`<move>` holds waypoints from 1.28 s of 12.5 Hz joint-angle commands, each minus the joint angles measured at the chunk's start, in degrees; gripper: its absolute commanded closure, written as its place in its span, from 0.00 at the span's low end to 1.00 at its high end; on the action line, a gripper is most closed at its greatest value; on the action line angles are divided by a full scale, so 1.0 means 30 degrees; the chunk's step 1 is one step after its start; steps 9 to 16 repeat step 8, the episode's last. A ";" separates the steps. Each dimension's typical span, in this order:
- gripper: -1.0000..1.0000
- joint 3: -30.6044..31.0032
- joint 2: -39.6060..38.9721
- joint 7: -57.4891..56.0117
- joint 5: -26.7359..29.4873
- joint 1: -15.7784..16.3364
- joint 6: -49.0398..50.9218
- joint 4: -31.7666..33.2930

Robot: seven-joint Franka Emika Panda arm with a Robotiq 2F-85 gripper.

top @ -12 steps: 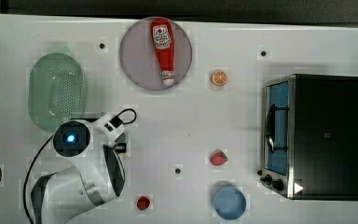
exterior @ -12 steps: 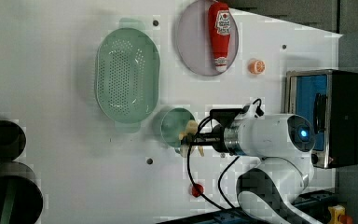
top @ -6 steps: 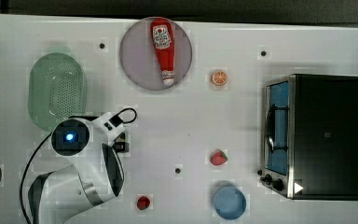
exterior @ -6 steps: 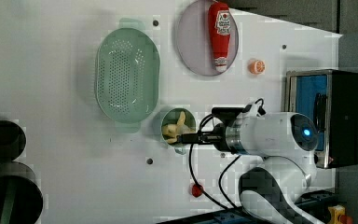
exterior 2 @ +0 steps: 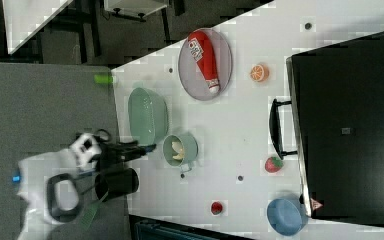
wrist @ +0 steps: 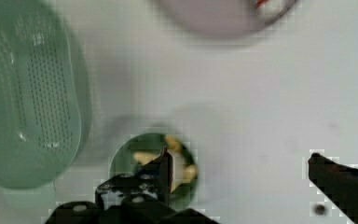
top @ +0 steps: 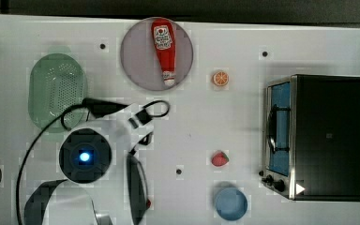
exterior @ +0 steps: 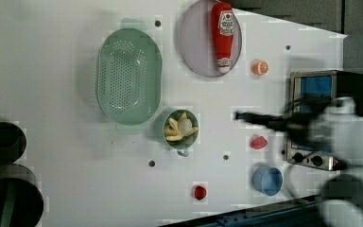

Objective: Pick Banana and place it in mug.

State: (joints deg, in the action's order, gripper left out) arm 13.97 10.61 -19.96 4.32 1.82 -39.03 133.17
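The banana [exterior: 172,135] lies inside the green mug [exterior: 165,128], which stands just beside the colander in the left view. In the right view the banana [exterior 2: 177,148] shows as a pale piece in the mug [exterior 2: 190,149]. In the wrist view my gripper [wrist: 240,163] is open wide above the table. One fingertip [wrist: 165,165] hangs over the mug [wrist: 121,161] and the banana [wrist: 142,157]; the other stands far to the side. Nothing is between the fingers. In the top view my arm [top: 84,157] covers the mug.
A green colander [exterior: 129,75] sits near the mug. A purple plate [exterior: 194,38] carries a ketchup bottle [exterior: 222,28]. An orange slice [exterior: 260,67], a strawberry [exterior: 258,142], a blue cup [exterior: 267,180], a small red piece [exterior: 199,192] and a toaster oven [exterior: 321,94] lie to the left view's right.
The gripper opened and the banana dropped into the mug. The arm then drew up and away from the mug, toward the left view's right.
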 commanded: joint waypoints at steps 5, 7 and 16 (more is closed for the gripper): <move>0.00 -0.5440 0.1425 0.0477 -0.0573 -0.1163 0.9552 -0.6502; 0.00 -0.5926 0.1181 0.0478 -0.1826 -0.1177 1.0511 -0.8332; 0.00 -0.5939 0.1169 0.0486 -0.2453 -0.1179 1.0722 -0.8824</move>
